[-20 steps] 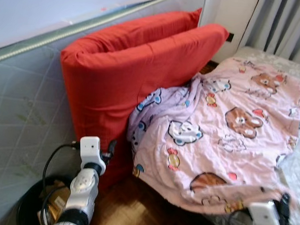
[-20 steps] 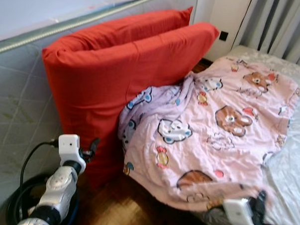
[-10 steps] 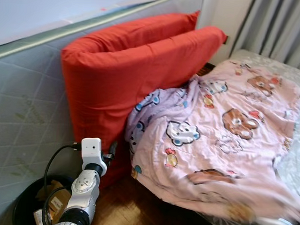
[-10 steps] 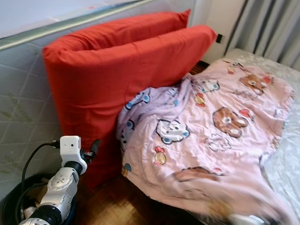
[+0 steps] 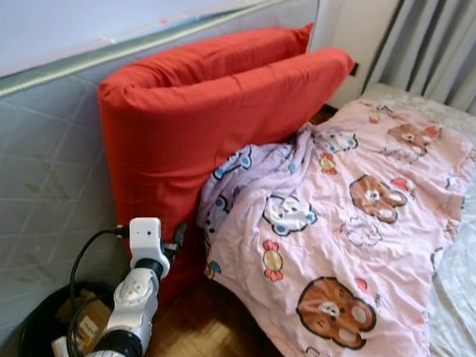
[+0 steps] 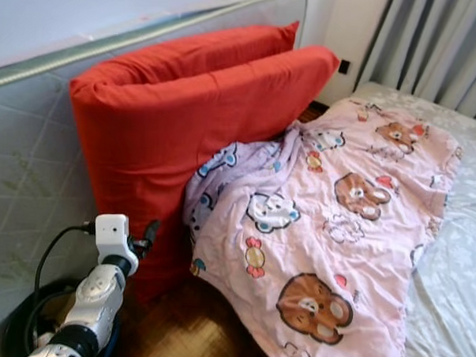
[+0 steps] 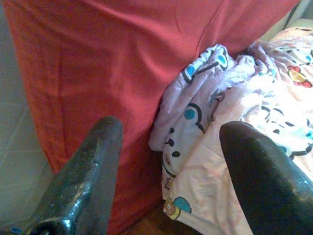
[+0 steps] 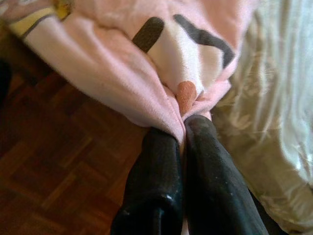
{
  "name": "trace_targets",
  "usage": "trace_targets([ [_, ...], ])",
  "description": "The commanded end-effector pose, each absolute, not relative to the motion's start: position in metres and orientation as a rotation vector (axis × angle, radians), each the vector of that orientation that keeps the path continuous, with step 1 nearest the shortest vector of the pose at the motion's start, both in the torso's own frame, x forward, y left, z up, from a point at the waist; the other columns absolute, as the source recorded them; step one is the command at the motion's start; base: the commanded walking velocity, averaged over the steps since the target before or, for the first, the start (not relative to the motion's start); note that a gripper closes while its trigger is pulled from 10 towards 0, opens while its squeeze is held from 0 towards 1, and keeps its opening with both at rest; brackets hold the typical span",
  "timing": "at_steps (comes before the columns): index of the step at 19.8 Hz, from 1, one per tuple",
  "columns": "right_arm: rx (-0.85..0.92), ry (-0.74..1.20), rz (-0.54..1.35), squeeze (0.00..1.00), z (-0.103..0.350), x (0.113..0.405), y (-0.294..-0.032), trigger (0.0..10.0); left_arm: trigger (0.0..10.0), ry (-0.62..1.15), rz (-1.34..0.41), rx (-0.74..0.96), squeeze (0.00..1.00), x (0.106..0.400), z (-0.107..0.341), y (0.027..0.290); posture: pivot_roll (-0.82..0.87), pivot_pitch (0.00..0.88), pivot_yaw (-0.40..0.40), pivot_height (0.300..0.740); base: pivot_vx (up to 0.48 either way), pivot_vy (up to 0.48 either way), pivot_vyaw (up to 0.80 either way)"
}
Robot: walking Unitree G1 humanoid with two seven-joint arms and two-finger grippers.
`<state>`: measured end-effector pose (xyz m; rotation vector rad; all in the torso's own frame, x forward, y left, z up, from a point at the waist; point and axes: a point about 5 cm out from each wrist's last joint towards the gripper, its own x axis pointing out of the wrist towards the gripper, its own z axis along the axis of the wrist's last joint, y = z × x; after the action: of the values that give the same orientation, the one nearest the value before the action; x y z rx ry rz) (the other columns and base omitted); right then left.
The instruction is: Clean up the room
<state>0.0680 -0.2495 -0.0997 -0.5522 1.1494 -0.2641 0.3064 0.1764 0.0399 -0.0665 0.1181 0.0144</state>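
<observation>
A pink blanket [image 5: 338, 230] printed with cartoon bears lies spread over the bed, and its near edge hangs down toward the floor. My right gripper [image 8: 181, 129] is shut on a fold of that blanket's edge [image 8: 166, 73], just above the wooden floor beside the bed. A big red folded cushion [image 5: 201, 114] stands upright against a grey mattress [image 5: 41, 162], and the blanket's lilac underside bunches against it. Low at the cushion's foot, my left gripper [image 7: 171, 126] stands open and holds nothing, and its arm [image 5: 138, 293] rises from the lower left.
A silvery sheet [image 5: 462, 291] covers the bed on the right. Grey curtains [image 5: 442, 37] hang behind it. A black bin [image 5: 50, 320] with paper scraps and a black cable sits at the lower left. Parquet floor [image 5: 207, 335] runs between the cushion and the bed.
The blanket's near edge has been drawn down and toward me, unfolding another bear print. My right gripper has dropped below the eye views. The left arm has stayed put.
</observation>
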Motion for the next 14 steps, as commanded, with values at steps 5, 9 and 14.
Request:
trace_targets([
  [5,-0.550,1.252,-0.355,0.00,-0.103,0.041,-0.266,10.0,10.0,0.128,-0.007,-0.047,0.00,0.305,0.038,0.175,-0.02,0.057,-0.018,0.740,0.000,0.000,0.00],
  [9,-0.515,1.264,-0.363,0.60,-0.103,0.038,-0.270,10.0,10.0,0.133,-0.010,-0.045,0.00,0.305,0.037,0.174,-0.02,0.056,-0.018,0.740,0.000,0.000,0.00],
  [14,-0.404,1.272,-0.244,1.00,-0.109,0.047,-0.253,10.0,10.0,0.140,-0.015,-0.042,0.00,0.305,0.036,0.174,-0.02,0.058,-0.015,0.740,0.000,0.000,0.00],
])
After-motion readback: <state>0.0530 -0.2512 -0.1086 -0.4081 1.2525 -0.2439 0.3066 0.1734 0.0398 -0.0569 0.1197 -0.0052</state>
